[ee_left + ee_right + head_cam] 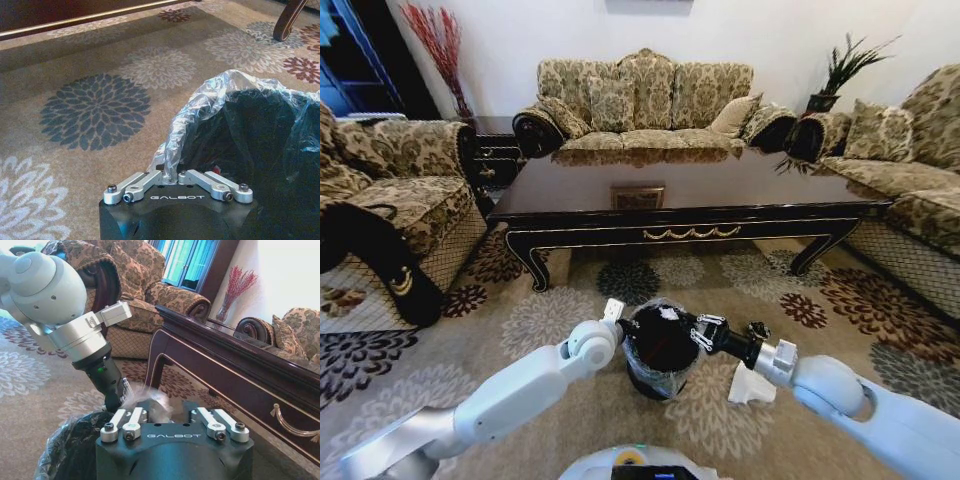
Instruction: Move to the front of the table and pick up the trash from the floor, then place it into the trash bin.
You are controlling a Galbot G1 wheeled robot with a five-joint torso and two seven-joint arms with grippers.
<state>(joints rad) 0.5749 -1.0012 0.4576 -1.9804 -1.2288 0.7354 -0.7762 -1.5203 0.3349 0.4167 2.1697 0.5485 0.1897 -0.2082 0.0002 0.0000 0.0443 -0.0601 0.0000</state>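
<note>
**Both grippers at the bin rim, placing step**

The left gripper (172, 176) sits at the left rim of the trash bin (660, 345), low centre of the head frame. Its jaws are clenched on a bunched fold of the clear liner bag (200, 107), seen in the left wrist view at bottom centre. The right gripper (701, 331) reaches in from lower right of the head frame and hovers over the bin's right rim. Its fingers are parted; nothing can be made out between them.

A white paper piece (752, 388) lies on the floral carpet (520, 320) just beside the bin, under the right forearm, lower right of centre. Bottle and dark wad cannot be located. The table (685, 190) spans mid-frame beyond the bin, gold ornament on its front edge; sofas ring it.

Judged step: the placing stage, left arm steadying or opening the bag, right arm at the mouth for a drop. The paper on the floor suggests the task is not finished. The next move likely calls for clearing the right arm from the rim without dragging the liner, then a low reach to the paper.

Readable text: "GALBOT" on both gripper bodies, bottom centre of each wrist view.
</note>
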